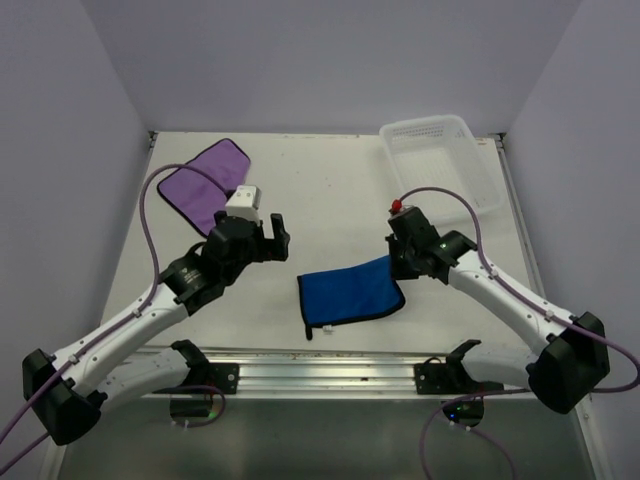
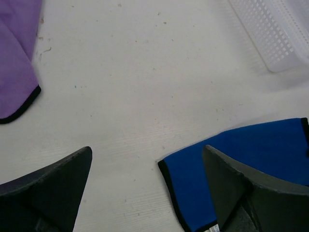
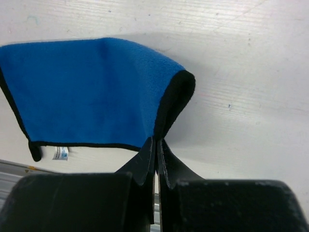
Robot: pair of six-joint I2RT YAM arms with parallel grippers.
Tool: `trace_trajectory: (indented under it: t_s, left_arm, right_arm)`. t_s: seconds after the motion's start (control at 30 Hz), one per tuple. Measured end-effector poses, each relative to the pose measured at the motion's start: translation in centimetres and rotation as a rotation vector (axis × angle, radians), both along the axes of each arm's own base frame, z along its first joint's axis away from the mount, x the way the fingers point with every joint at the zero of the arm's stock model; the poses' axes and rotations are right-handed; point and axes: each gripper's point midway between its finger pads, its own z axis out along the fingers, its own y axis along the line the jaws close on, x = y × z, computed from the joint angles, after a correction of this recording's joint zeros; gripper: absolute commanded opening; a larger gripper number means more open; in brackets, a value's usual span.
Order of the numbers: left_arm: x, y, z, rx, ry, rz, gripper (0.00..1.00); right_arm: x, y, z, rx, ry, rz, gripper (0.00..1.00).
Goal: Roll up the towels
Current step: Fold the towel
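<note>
Towels: blue towel (image 1: 350, 293) is laid flat at the near centre of the worktop (image 1: 330, 190); purple towel (image 1: 205, 185) is left at the far left, well apart.
Right jaws: closed tight on the blue towel's right corner, which is pinched up, likely to start a roll.
Left jaws: spread wide, nothing held, hovering just left of the blue towel.
Right wrist view: pinch and raised fold are shown, only partly hidden from the top view.
Left wrist view: empty gap is confirmed; basket (image 2: 275, 34) corner is seen.
</note>
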Motion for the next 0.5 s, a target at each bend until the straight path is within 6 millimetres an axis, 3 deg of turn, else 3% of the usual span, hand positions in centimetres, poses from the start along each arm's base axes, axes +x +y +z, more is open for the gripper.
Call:
trace_trajectory:
  t_s: [0.13,0.27,0.5]
  left_arm:
    - [0.3,1.0,2.0,0.056,-0.036,0.019,1.00]
    - [0.7,2.9,4.2,0.105,-0.105,0.080,1.00]
    - [0.3,4.8,3.1,0.184,-0.102,0.122,1.00]
  right_arm:
    - [-0.3,1.4,-1.2,0.019,0.053,0.033,0.00]
    - [-0.5,3.3,-1.0,0.081,0.059,0.065,0.00]
    - [-0.9,7.0,-1.2,0.131,0.080,0.132,0.00]
